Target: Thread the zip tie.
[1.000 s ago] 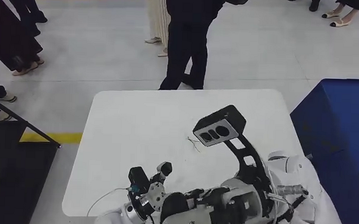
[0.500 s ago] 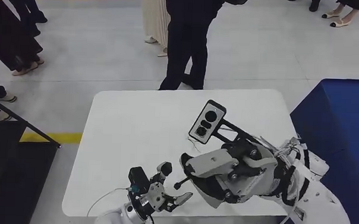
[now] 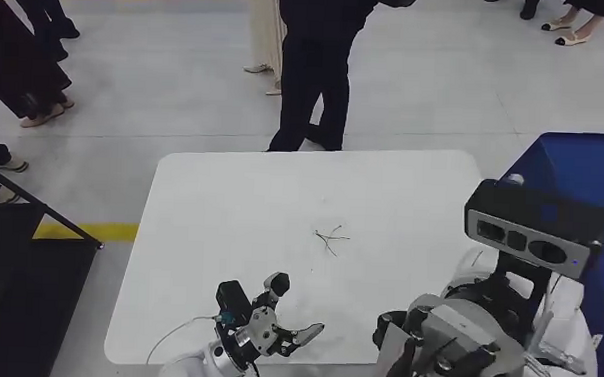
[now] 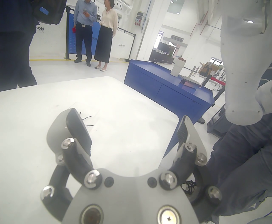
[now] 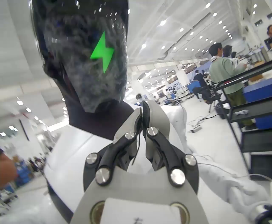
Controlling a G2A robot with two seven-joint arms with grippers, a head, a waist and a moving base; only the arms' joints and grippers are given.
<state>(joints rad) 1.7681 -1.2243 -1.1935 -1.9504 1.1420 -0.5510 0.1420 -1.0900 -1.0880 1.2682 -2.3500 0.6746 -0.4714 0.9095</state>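
Gaping at the bench's (image 3: 211, 215) near edge, my left pincer (image 4: 128, 118) faces the central spare zip ties (image 3: 330, 237); my right pincer (image 5: 142, 108) apparently nips a zip tie (image 5: 136, 148).

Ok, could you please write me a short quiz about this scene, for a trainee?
1. True or false: the left gripper is open.
2. Where do the loose zip ties lie? A) on the white table; B) in a tray; C) in the left gripper.
3. What hangs between the fingers of the shut right gripper?
Key: 1 true; 2 A; 3 a thin black strand, probably a zip tie.
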